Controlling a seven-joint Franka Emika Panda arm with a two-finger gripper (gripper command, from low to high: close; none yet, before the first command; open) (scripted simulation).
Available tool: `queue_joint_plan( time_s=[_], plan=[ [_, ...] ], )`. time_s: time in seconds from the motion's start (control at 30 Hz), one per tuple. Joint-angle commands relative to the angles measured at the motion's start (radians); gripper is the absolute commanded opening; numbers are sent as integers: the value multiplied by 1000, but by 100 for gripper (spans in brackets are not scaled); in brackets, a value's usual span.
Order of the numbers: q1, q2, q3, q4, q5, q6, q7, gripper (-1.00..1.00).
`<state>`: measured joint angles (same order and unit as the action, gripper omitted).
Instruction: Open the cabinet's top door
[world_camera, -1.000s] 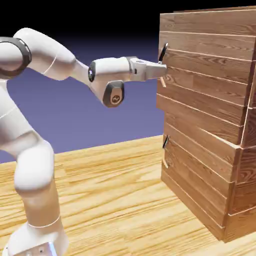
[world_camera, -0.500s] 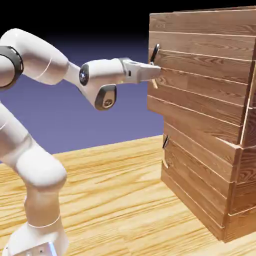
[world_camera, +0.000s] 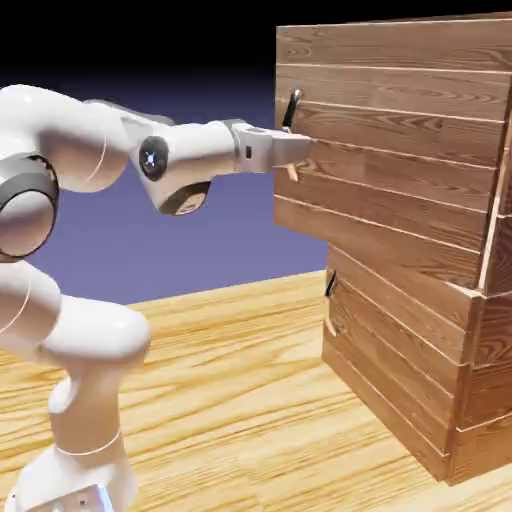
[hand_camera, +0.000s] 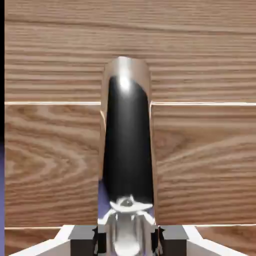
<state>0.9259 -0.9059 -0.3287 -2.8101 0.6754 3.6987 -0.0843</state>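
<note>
Top door (world_camera: 400, 150) of the cabinet (world_camera: 395, 330) stands ajar, its handle side jutting out past the lower door (world_camera: 385, 330), toward the arm. Gripper (world_camera: 308, 150) closed on the dark curved handle (world_camera: 293, 108), which shows between the fingertips (hand_camera: 84, 240) in the hand view.

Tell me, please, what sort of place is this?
It looks like a simulated robot workspace, not a real room: a white arm, a plank cabinet on a wooden table, and a plain blue-violet backdrop.
</note>
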Motion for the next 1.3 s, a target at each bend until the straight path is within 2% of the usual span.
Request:
queue_joint_plan(
  time_s=[0.0, 0.33, 0.67, 0.97, 1.27],
  plan=[
    [-9, -36, 3, -16, 1, -27, -13, -100],
    [-180, -391, 8, -130, -3, -410, -107, -100],
    [-379, -648, -103, -149, -70, -845, -154, -100],
    [-507, -772, -295, -74, -175, -1237, -187, -100],
    [-512, -804, -502, 118, -290, -1628, -209, -100]
  ],
)
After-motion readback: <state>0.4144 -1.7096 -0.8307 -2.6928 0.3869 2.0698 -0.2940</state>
